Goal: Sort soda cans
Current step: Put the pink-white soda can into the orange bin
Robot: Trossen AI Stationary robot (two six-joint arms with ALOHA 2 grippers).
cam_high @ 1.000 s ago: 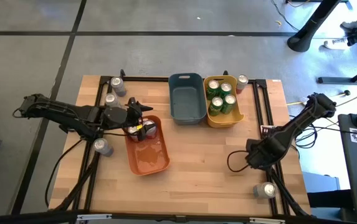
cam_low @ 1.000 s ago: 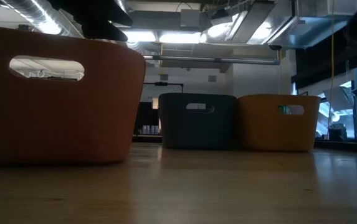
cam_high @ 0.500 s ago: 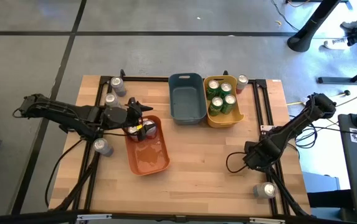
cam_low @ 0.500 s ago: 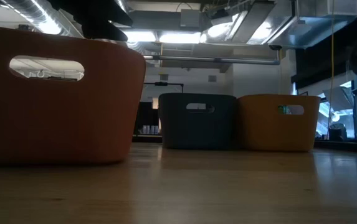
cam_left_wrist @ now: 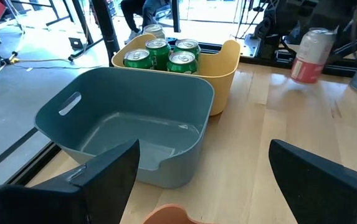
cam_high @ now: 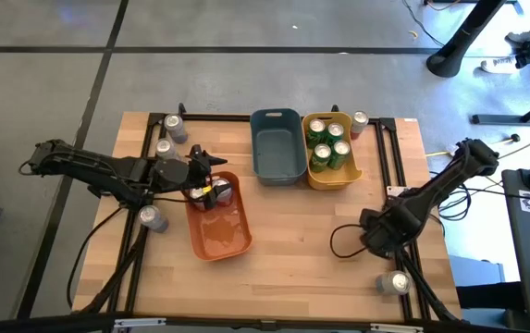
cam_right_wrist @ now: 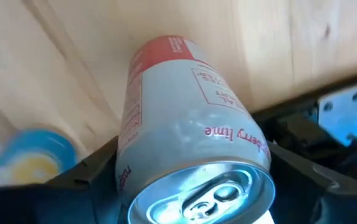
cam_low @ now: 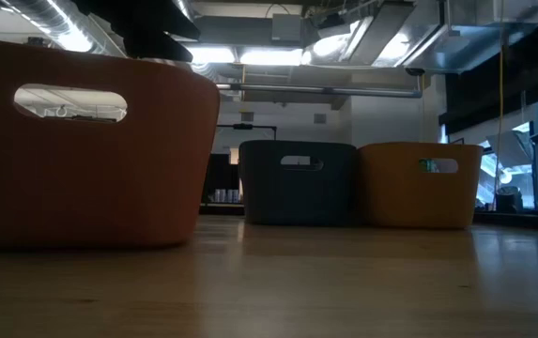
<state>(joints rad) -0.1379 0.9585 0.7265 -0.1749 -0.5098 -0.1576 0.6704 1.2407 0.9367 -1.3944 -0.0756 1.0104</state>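
Right gripper (cam_right_wrist: 184, 180) part shut, a silver-and-red soda can (cam_right_wrist: 187, 149) between its fingers – pinched; left gripper (cam_left_wrist: 200, 180) spread over the orange bin (cam_high: 218, 227), green cans (cam_left_wrist: 162, 53) beyond

Daylight floods the high view's right side; ceiling lights (cam_low: 344, 42) glare in the dim low view, and a silver-red can (cam_left_wrist: 309, 55) looks blurred.
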